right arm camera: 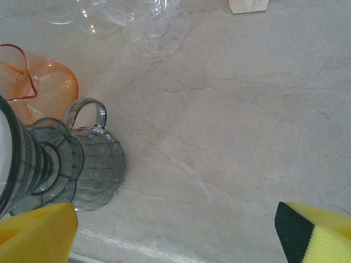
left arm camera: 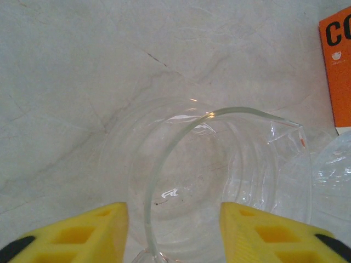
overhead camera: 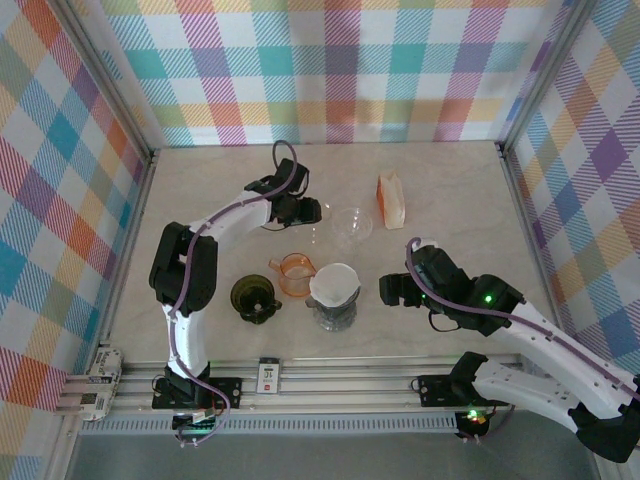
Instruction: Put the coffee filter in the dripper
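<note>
The left tool is standing released, its yellow fingers straddling the thin curved edge of a clear glass vessel. The right tool is hanging wide open and empty above the desk. The white coffee filter is sitting inside the grey glass dripper.

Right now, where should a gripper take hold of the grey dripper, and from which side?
Take the grey dripper by its loop handle, from the far side, where it juts clear of the body. The white filter fills the top, so a rim grip would likely crush it.
</note>
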`<state>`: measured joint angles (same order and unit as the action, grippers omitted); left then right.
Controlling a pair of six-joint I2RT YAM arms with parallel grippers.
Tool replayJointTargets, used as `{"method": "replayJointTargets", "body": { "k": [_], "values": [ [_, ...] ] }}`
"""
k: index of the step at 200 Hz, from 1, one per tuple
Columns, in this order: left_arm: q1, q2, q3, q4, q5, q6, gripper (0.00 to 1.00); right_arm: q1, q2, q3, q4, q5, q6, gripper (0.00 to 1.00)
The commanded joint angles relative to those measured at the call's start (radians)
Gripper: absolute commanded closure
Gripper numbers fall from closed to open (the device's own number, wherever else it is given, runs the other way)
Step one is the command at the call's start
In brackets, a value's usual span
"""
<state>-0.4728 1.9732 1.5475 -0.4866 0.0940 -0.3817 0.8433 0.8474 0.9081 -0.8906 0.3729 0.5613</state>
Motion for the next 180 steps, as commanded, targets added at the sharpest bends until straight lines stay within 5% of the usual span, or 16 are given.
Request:
{"method": "replayJointTargets", "body": {
  "k": [1, 41, 66, 108, 146, 180],
  "values": [
    [0.024, -0.096, -0.032, -0.006, 0.017, -0.015, 0.47, -0.009, -0.010, -0.010, 0.012, -0.008, -0.001, 0.06],
    [0.048, -0.283, -0.183, -0.067, 0.057, 0.021, 0.40, -0.010, -0.025, -0.017, 0.022, -0.010, -0.011, 0.06],
    [0.045, -0.346, -0.247, -0.156, 0.165, 0.125, 0.41, -0.009, -0.031, -0.029, 0.037, -0.021, -0.011, 0.06],
    [0.021, -0.401, -0.320, -0.257, 0.189, 0.275, 0.41, -0.011, -0.033, -0.051, 0.060, -0.037, -0.012, 0.06],
    [-0.009, -0.377, -0.317, -0.292, 0.098, 0.303, 0.38, -0.012, -0.037, -0.055, 0.062, -0.039, -0.013, 0.06],
    [-0.012, -0.341, -0.293, -0.260, 0.066, 0.294, 0.46, -0.012, -0.045, -0.060, 0.056, -0.043, -0.006, 0.06]
  ]
}}
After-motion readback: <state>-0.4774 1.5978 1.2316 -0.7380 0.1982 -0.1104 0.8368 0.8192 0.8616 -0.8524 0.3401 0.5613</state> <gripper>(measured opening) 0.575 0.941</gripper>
